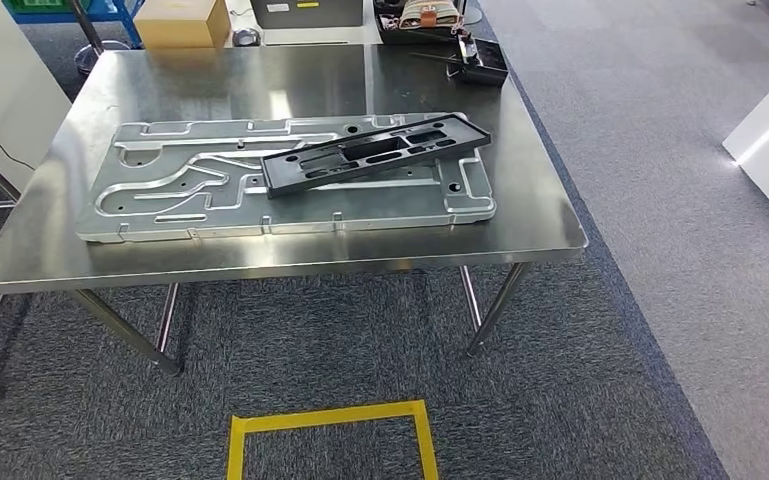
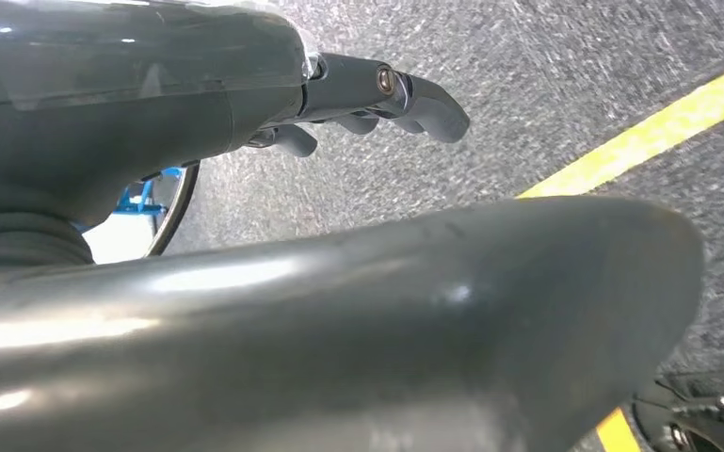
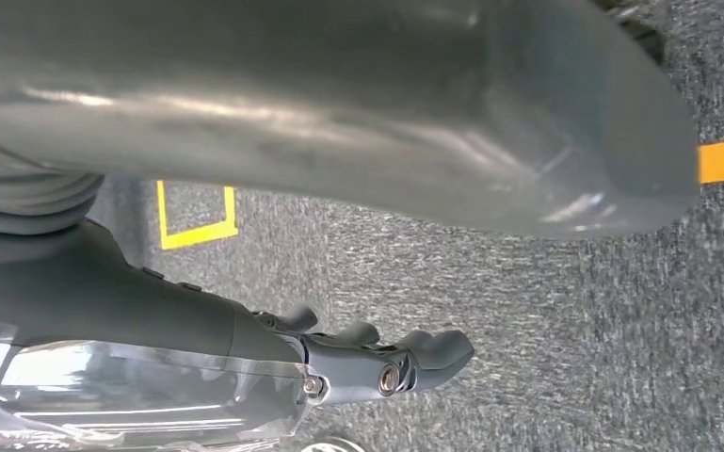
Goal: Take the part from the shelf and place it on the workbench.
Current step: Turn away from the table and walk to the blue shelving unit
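No readable writing is showing anywhere. The black part (image 1: 375,154), a flat moulded frame with rectangular cut-outs, is lying tilted across a large grooved aluminium plate (image 1: 190,190) on the brushed steel table (image 1: 520,215). A cardboard box (image 1: 182,22) and a small black tray (image 1: 485,60) are sitting at the table's far edge. The left hand (image 2: 377,104) and right hand (image 3: 377,363) are hanging over speckled grey carpet with yellow tape (image 1: 330,430), fingers loosely apart, holding nothing.
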